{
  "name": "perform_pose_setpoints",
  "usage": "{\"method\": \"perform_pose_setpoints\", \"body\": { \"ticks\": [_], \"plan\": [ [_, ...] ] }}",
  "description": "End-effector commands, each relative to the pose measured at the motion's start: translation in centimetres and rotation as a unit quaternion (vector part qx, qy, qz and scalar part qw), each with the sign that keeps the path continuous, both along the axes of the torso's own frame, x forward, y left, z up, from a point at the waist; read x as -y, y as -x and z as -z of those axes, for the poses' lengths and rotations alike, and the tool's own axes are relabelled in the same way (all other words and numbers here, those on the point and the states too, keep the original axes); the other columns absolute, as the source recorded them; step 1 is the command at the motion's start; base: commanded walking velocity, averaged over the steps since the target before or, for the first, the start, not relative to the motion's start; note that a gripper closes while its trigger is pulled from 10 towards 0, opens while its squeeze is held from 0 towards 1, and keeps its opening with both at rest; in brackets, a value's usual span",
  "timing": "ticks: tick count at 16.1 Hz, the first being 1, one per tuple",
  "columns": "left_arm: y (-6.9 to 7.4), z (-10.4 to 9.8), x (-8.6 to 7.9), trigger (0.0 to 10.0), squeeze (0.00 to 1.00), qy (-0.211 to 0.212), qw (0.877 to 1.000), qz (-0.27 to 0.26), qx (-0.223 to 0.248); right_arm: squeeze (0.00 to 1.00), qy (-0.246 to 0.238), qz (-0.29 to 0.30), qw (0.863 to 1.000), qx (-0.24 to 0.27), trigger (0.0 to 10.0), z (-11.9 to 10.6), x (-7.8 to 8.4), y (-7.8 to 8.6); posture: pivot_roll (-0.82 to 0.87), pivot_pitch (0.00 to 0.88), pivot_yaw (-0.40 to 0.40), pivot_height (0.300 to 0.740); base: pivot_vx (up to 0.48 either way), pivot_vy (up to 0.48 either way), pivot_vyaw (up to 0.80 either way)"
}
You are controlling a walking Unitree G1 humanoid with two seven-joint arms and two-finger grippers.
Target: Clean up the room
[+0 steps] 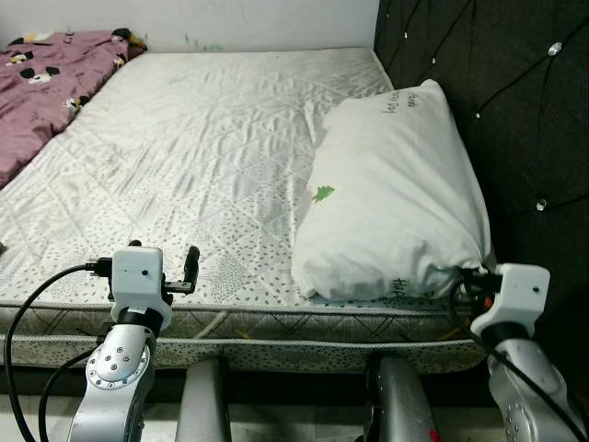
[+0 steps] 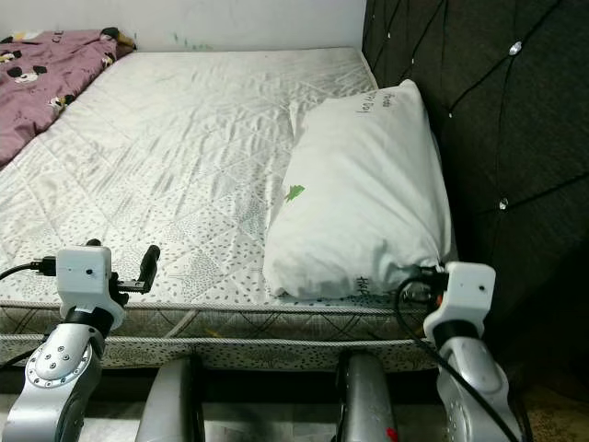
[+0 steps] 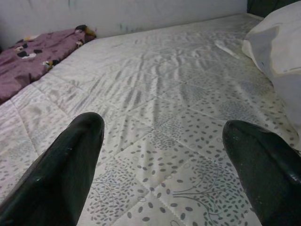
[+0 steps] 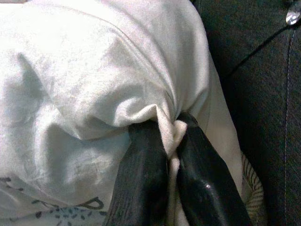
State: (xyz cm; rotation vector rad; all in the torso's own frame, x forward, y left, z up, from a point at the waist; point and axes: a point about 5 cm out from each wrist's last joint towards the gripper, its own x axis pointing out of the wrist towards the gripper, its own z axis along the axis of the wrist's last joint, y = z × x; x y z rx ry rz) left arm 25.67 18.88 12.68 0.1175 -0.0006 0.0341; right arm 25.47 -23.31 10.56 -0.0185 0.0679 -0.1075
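Note:
A white pillow (image 1: 391, 193) with a small green mark lies on the right side of the bed, against the dark tufted headboard (image 1: 515, 110). My right gripper (image 4: 169, 141) is shut on the pillow's near right corner, with the cloth bunched between its black fingers (image 4: 146, 179). It sits at the mattress's front right corner (image 1: 469, 276). My left gripper (image 3: 164, 155) is open over the patterned white mattress (image 1: 184, 166) near its front edge, holding nothing; one finger (image 1: 191, 265) stands up beside the wrist.
A purple blanket (image 1: 46, 87) with cartoon prints lies crumpled at the far left of the bed. A white wall runs behind the bed. The mattress's front edge (image 1: 276, 322) is just before my arms.

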Motion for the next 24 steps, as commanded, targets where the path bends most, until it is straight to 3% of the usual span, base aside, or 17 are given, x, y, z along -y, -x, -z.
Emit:
{"method": "perform_pose_setpoints", "body": {
  "ticks": [1,3,5,7,8,10,13,17,18,23,24],
  "plan": [
    [-0.1,0.0,-0.4,10.0,0.0,-0.008,1.0,-0.003,-0.004,0.0,-0.008,-0.021,0.999,-0.03,0.0,1.4,-1.1,0.8,0.04,0.032,0.074,0.498,0.0,0.0,0.0],
    [-0.1,0.0,-0.3,10.0,0.0,-0.01,1.0,-0.001,-0.004,0.0,-0.004,-0.013,0.999,-0.038,0.0,1.6,-0.8,0.2,0.04,0.032,0.076,0.498,0.0,0.0,0.0],
    [-0.1,-0.1,-0.2,10.0,0.0,-0.01,1.0,0.001,-0.005,0.0,0.001,-0.003,1.0,-0.029,0.0,0.9,0.1,-1.7,0.04,0.032,0.081,0.498,0.0,0.0,0.0],
    [-0.1,-0.1,-0.3,10.0,0.0,-0.011,1.0,-0.002,-0.005,0.0,0.023,0.035,0.999,-0.003,0.0,-1.5,3.0,-4.9,0.05,0.032,0.077,0.498,0.0,0.0,0.0],
    [-0.1,-0.1,-0.4,10.0,0.0,-0.011,1.0,-0.004,-0.005,0.0,0.025,0.045,0.999,0.003,0.0,-2.2,3.8,-5.6,0.05,0.033,0.075,0.498,0.0,0.0,0.0],
    [0.1,0.0,-0.5,10.0,0.0,-0.012,1.0,-0.01,-0.006,0.0,0.051,0.089,0.994,0.035,0.0,-6.4,7.4,-8.3,0.06,0.033,0.065,0.498,0.0,0.0,0.0],
    [0.3,0.0,-0.7,10.0,0.0,-0.013,1.0,-0.018,-0.006,0.0,0.067,0.141,0.986,0.058,0.0,-10.2,10.5,-9.5,0.07,0.033,0.058,0.498,0.0,0.0,0.0],
    [0.4,0.2,-0.9,10.0,0.0,-0.02,0.999,-0.025,-0.01,0.0,0.08,0.158,0.981,0.074,0.0,-12.3,11.8,-9.9,0.06,0.031,0.056,0.498,0.0,0.0,0.0],
    [0.4,0.2,-1.0,10.0,0.0,-0.02,0.999,-0.026,-0.01,0.0,0.078,0.161,0.981,0.073,0.0,-12.2,12.0,-9.8,0.06,0.031,0.056,0.498,0.0,0.0,0.0],
    [0.3,0.2,-0.7,10.0,0.0,-0.015,1.0,-0.023,-0.01,0.0,0.059,0.147,0.987,0.04,0.0,-7.7,10.7,-9.1,0.06,0.027,0.054,0.498,0.0,0.0,0.0],
    [0.1,0.1,-0.6,10.0,0.0,-0.014,1.0,-0.021,-0.008,0.0,0.059,0.134,0.989,0.022,0.0,-4.6,9.5,-8.1,0.06,0.02,0.054,0.498,0.0,0.0,0.0]
  ]
}}
